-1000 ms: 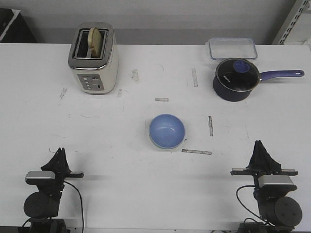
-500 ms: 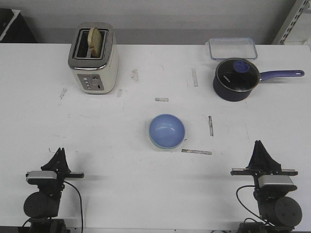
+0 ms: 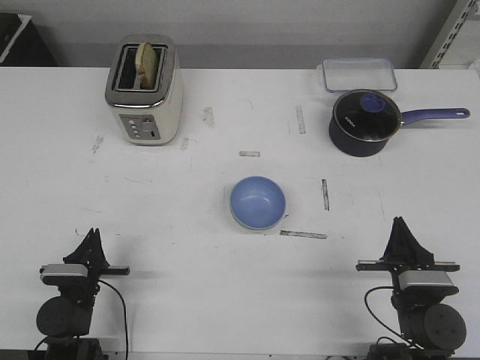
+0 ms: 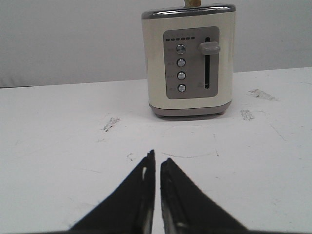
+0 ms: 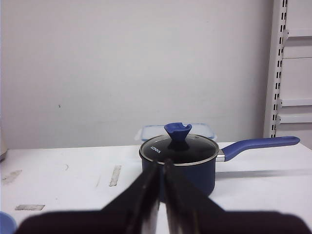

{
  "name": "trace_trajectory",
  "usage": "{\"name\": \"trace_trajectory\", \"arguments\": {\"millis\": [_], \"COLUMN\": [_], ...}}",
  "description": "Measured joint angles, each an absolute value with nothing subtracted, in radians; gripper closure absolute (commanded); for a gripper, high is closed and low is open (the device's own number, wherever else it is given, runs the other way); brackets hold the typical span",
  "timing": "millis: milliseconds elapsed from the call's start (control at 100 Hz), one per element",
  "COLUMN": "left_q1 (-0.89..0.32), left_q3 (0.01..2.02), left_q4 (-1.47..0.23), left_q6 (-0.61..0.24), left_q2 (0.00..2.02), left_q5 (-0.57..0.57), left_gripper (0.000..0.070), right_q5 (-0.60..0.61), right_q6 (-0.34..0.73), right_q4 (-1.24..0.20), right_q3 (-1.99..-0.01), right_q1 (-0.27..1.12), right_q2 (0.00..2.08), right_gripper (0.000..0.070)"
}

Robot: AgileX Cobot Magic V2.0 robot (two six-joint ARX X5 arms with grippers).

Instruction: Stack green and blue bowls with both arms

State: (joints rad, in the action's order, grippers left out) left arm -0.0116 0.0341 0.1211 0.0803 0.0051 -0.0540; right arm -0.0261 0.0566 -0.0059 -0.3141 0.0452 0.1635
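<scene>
So, I'm sitting with both arms tucked back at the near edge of the table (image 3: 187,300): left gripper (image 3: 93,238) by the near left corner, right gripper (image 3: 401,227) by the near right corner, both pointing toward the far edge. On each one the fingers are pressed almost together with just a thin sliver of gap, gripping nothing; the left fingers (image 4: 139,195) and right fingers (image 5: 146,195) are hanging well above bare tabletop.

Around me, a cream toaster (image 3: 145,90) with a slice of bread (image 3: 148,63) sticking out is standing toward the far left corner, straight ahead of my left wrist. A dark navy saucepan (image 3: 365,122) with a glass lid and purple handle is sitting toward the far right, and a clear lidded container (image 3: 359,74) is lying just behind it near the far edge. Nothing is standing between my grippers and the middle.

The blue bowl (image 3: 257,202) is resting roughly mid-table, well apart from both grippers. It's sitting inside the green bowl (image 3: 255,226), which is only peeking out as a pale rim around its near side.
</scene>
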Motion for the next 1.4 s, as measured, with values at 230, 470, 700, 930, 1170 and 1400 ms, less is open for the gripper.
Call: {"name": "trace_trajectory", "arguments": {"millis": [230, 470, 700, 930, 1170, 1400], "left_q1": [-0.011, -0.011, -0.012, -0.012, -0.012, -0.012], "left_q3": [0.034, 0.034, 0.034, 0.035, 0.034, 0.034], "left_q4": [0.121, 0.120, 0.120, 0.120, 0.120, 0.120], "left_q6": [0.080, 0.080, 0.080, 0.080, 0.080, 0.080], "left_q2": [0.005, 0.005, 0.005, 0.005, 0.005, 0.005], "left_q5": [-0.054, -0.054, -0.054, -0.054, -0.054, -0.054], "left_gripper": [0.0699, 0.0699, 0.0699, 0.0699, 0.0699, 0.0699], "right_q5": [-0.026, -0.027, -0.025, -0.021, 0.000, 0.000], "right_q6": [0.057, 0.053, 0.048, 0.048, 0.048, 0.048], "right_q4": [-0.006, -0.016, -0.015, 0.026, 0.007, 0.009], "right_q3": [-0.314, -0.286, -0.121, -0.017, -0.015, -0.015], "right_q1": [0.045, 0.045, 0.045, 0.045, 0.045, 0.045], "right_q2": [0.163, 0.127, 0.067, 0.000, 0.001, 0.001], "right_gripper": [0.0692, 0.0692, 0.0692, 0.0692, 0.0692, 0.0692]}}
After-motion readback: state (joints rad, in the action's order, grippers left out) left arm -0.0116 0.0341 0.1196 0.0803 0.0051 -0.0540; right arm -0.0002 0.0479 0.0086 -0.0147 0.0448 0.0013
